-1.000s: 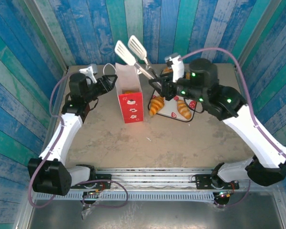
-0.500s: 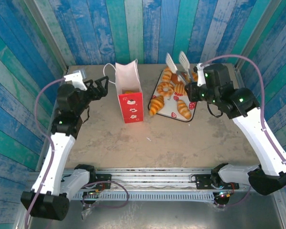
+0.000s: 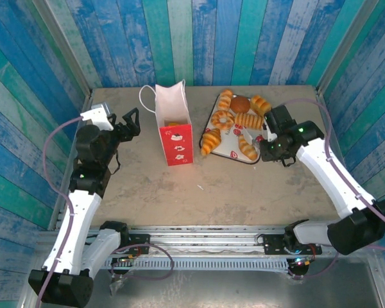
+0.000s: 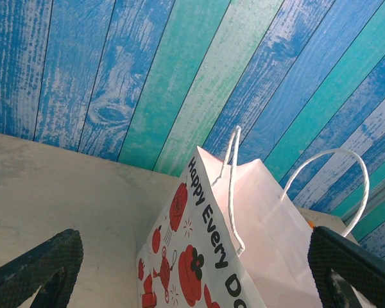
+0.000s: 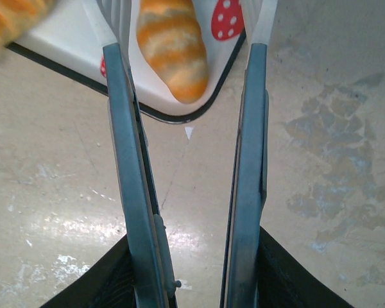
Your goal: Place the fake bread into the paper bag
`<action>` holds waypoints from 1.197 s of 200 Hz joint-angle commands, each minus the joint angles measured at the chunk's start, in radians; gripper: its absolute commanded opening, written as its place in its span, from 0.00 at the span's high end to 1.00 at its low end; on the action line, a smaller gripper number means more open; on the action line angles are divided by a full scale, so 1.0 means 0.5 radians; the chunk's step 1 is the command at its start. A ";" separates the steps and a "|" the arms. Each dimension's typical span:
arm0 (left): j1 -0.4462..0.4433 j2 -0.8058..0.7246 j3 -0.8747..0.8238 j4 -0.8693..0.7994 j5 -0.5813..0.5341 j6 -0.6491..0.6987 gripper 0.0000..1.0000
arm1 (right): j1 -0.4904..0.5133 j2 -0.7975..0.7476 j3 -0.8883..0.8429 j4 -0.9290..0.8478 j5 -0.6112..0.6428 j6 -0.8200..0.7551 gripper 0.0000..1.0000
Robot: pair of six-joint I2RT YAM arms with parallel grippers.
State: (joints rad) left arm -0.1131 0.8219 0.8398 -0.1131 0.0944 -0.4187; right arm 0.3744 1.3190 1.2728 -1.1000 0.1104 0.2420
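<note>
Seen from above, the paper bag (image 3: 175, 138) stands upright on the counter (image 3: 179, 192), with one orange piece showing in its mouth. A second ago my left jaws were at the bag's rim. Now they hang spread wide, clear to its left. My right jaws, pinching the tongs (image 5: 247, 160), have swung from high above down to the tray (image 3: 226, 153), and the tong arms straddle a striped loaf (image 5: 170, 48). The remaining fake bread (image 3: 234, 119) lies on the tray. I judge another pick is starting, with the bag unsupported.
</note>
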 commanded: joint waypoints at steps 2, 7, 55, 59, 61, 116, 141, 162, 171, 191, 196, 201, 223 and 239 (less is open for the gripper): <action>-0.002 0.018 -0.002 0.042 -0.015 0.034 0.06 | -0.031 0.079 -0.005 0.004 -0.064 -0.082 0.57; -0.002 0.016 -0.002 0.042 -0.014 0.036 0.06 | -0.034 0.098 -0.005 0.004 -0.064 -0.093 0.57; -0.004 0.027 -0.004 0.028 -0.027 0.032 0.06 | -0.059 0.187 0.013 0.000 -0.073 -0.154 0.57; -0.003 0.027 -0.003 0.028 -0.026 0.032 0.06 | -0.059 0.193 0.012 0.000 -0.075 -0.156 0.57; -0.004 0.028 -0.003 0.029 -0.026 0.030 0.06 | -0.059 0.196 0.011 0.000 -0.076 -0.158 0.57; -0.004 0.041 -0.004 0.030 -0.022 0.020 0.06 | -0.062 0.253 -0.016 0.027 -0.104 -0.180 0.57; -0.001 0.047 -0.001 0.030 -0.017 0.021 0.06 | -0.062 0.284 -0.018 0.034 -0.107 -0.182 0.57; -0.004 0.044 0.001 0.028 -0.019 0.020 0.06 | -0.062 0.307 -0.030 0.043 -0.110 -0.186 0.58; -0.003 0.044 0.001 0.030 -0.017 0.018 0.06 | -0.062 0.316 -0.043 0.049 -0.119 -0.190 0.58; -0.004 0.047 0.001 0.027 -0.015 0.014 0.06 | -0.062 0.334 -0.061 0.064 -0.137 -0.189 0.58; -0.004 0.046 0.000 0.027 -0.013 0.015 0.06 | -0.062 0.338 -0.069 0.066 -0.138 -0.192 0.58; -0.004 0.048 -0.001 0.027 -0.012 0.012 0.06 | -0.062 0.343 -0.075 0.070 -0.143 -0.190 0.58; -0.003 0.047 0.000 0.024 -0.010 0.010 0.06 | -0.062 0.359 -0.097 0.080 -0.165 -0.191 0.59; -0.004 0.047 -0.001 0.024 -0.005 0.004 0.06 | -0.062 0.363 -0.102 0.079 -0.171 -0.190 0.61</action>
State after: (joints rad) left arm -0.1135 0.8406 0.8398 -0.1131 0.0879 -0.4191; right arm 0.3481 1.4944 1.2327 -1.0718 0.0425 0.1566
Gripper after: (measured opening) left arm 0.940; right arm 0.406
